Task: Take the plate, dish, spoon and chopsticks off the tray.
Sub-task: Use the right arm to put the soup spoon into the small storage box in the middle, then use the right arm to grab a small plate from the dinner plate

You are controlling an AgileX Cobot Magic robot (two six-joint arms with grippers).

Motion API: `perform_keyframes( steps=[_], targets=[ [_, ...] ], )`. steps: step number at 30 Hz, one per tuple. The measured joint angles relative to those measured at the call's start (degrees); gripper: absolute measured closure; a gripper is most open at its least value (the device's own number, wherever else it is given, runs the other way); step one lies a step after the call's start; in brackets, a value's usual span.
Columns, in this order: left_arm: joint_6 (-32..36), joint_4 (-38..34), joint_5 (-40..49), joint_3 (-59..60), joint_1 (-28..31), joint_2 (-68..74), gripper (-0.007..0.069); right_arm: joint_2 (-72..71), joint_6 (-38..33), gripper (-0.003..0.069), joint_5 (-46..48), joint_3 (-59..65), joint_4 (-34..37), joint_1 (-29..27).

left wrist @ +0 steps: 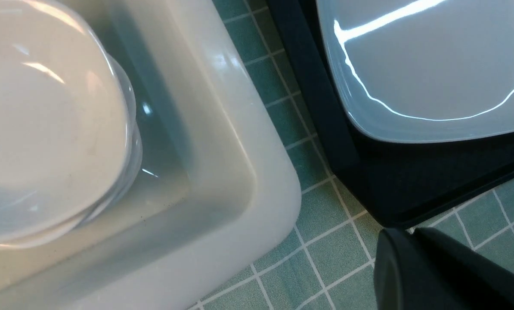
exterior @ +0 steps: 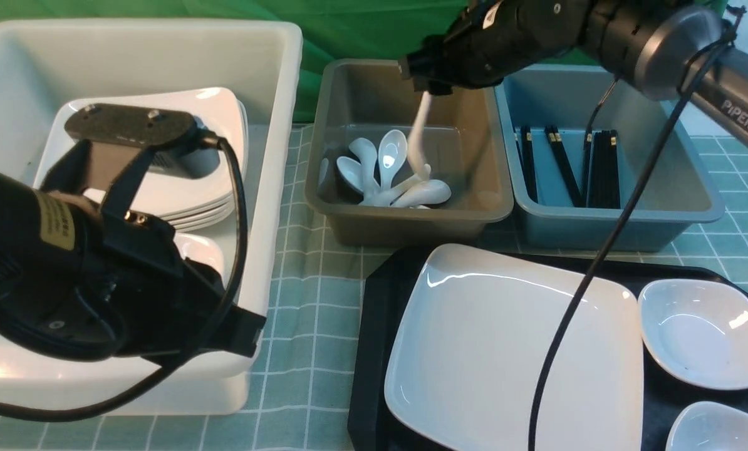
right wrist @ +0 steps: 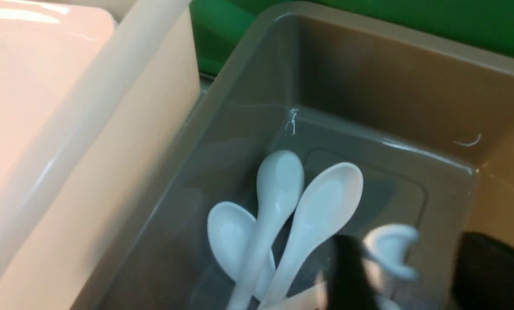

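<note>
1. The grey rectangular plastic bin [exterior: 405, 230] sits directly below the right tool [exterior: 430, 88]. The step looks like dropping the spoon, so hold the tool over the bin's middle, clear of the walls, until it lands.
2. The right tool is released, fingers apart, grasping nothing.
3. The glossy white soup spoon [exterior: 420, 134] is a blurred streak just under that tool, above other white spoons [exterior: 380, 175]. A low drop spares chipping.
4. The worktop wears a flat green checked cloth [exterior: 311, 313]. A green backdrop [exterior: 349, 31] hangs beyond the tool.
5. A large white plastic tub [exterior: 277, 188] stands to the right tool's left. The left tool [left wrist: 405, 241], clenched and empty, hovers beside its corner.
6. The black textured plastic tray [exterior: 374, 326], nearer the robot than the right tool, carries the large white squarish plate [exterior: 499, 338] and small white dishes [exterior: 703, 332].
7. Thin black chopsticks [exterior: 602, 166] lie in the blue plastic bin [exterior: 599, 232], just right of the tool.
</note>
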Motion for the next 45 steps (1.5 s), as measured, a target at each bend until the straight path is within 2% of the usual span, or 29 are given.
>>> perform_keyframes(
  steps=[2, 4, 6, 9, 10, 11, 12, 13, 15, 18, 20, 23, 24, 25, 26, 27, 29, 30, 33, 40, 42, 43, 44, 45],
  targets=[
    [-0.06, 0.0, 0.05, 0.0, 0.0, 0.0, 0.0615, -0.72, -0.05, 0.0063, 4.06, -0.11, -0.2, -0.12],
    [-0.2, 0.0, 0.42, 0.0, 0.0, 0.0, 0.0615, -2.91, -0.23, 0.006, 12.91, -0.17, -1.47, -0.67],
    [-0.2, -0.39, 0.51, 0.0, 0.0, 0.0, 0.0615, -6.13, -0.77, 0.0157, 22.5, -0.17, -4.63, -1.49],
    [-0.2, -0.62, 0.45, 0.0, 0.0, 0.0, 0.0615, -11.85, -3.46, 0.0467, 33.54, 0.06, -8.35, -2.92],
    [-0.2, -0.66, 0.35, 0.0, 0.0, 0.0, 0.0615, -14.42, -3.99, 0.0526, 33.76, 1.25, -8.88, -3.4],
    [-0.2, -0.68, 0.35, 0.0, 0.0, 0.0, 0.0615, -14.95, -4.1, 0.0538, 33.76, 1.55, -9.12, -3.6],
    [-0.2, -0.76, 0.35, 0.0, 0.0, 0.0, 0.0615, -18.52, -4.5, 0.0593, 33.76, 4.14, -9.75, -4.23],
    [-0.2, -0.76, 0.35, 0.0, 0.0, 0.0, 0.0615, -22.42, -4.65, 0.0617, 33.76, 7.76, -9.91, -4.84],
    [-0.2, -0.81, 0.4, 0.0, 0.0, 0.0, 0.0615, -28.51, -4.84, 0.0632, 33.7, 14.96, -10.06, -5.66],
    [-0.27, -1.08, 0.51, 0.0, 0.0, 0.0, 0.0615, -36.69, -5.0, 0.0635, 33.67, 26.75, -10.29, -6.18],
    [-0.21, -1.26, 0.56, 0.0, 0.0, 0.0, 0.0615, -45.09, -4.81, 0.0607, 33.39, 40.83, -10.08, -6.03],
    [-0.21, -1.26, 0.43, 0.0, 0.0, 0.0, 0.0615, -52.76, -3.69, 0.0472, 30.87, 57.3, -9.56, -3.88],
    [-0.21, -1.26, 0.37, 0.0, 0.0, 0.0, 0.0615, -53.15, -3.56, 0.0459, 30.85, 58.35, -9.56, -3.67],
    [-0.21, -1.26, 0.22, 0.0, 0.0, 0.0, 0.0615, -55.35, -2.79, 0.037, 27.78, 65.54, -9.36, -1.98],
    [-0.21, -1.26, -0.05, 0.0, 0.0, 0.0, 0.0615, -56.42, -1.63, 0.0246, 23.92, 71.11, -9.29, -0.34],
    [-0.21, -1.26, -0.06, 0.0, 0.0, 0.0, 0.0615, -56.62, -1.18, 0.0232, 23.31, 72.8, -9.29, -0.12],
    [-0.21, -1.26, -0.7, 0.0, 0.0, 0.0, 0.0615, -56.18, 2.58, 0.0085, 14.93, 81.87, -10.07, 1.87],
    [-0.21, -1.26, -0.79, 0.0, 0.0, 0.0, 0.0615, -55.63, 3.57, 0.0069, 12.96, 83.89, -10.53, 2.04],
    [-0.08, -1.26, -0.87, 0.0, 0.0, 0.0, 0.0615, -52.3, 6.65, 0.0063, 7.97, 88.23, -12.76, 2.3],
    [0.16, -1.05, -0.75, 0.0, 0.0, 0.0, 0.0615, -45.22, 9.21, 0.0095, 2.04, 88.77, -15.35, 2.37],
    [0.22, -1.05, 0.03, 0.0, 0.0, 0.0, 0.0615, -43.37, 11.13, 0.0171, 1.65, 88.76, -16.36, 2.37],
    [0.22, -1.05, 0.03, 0.0, 0.0, 0.0, 0.0615, -43.32, 11.19, 0.0183, 1.65, 88.74, -16.42, 2.44],
    [0.59, -0.98, 0.83, 0.0, 0.0, 0.0, 0.0615, -43.03, 12.1, 0.0299, 1.88, 88.52, -17.44, 2.62],
    [0.6, -0.98, 0.93, 0.0, 0.0, 0.0, 0.0615, -43.03, 12.2, 0.0314, 1.88, 88.52, -17.51, 2.61]
  ],
)
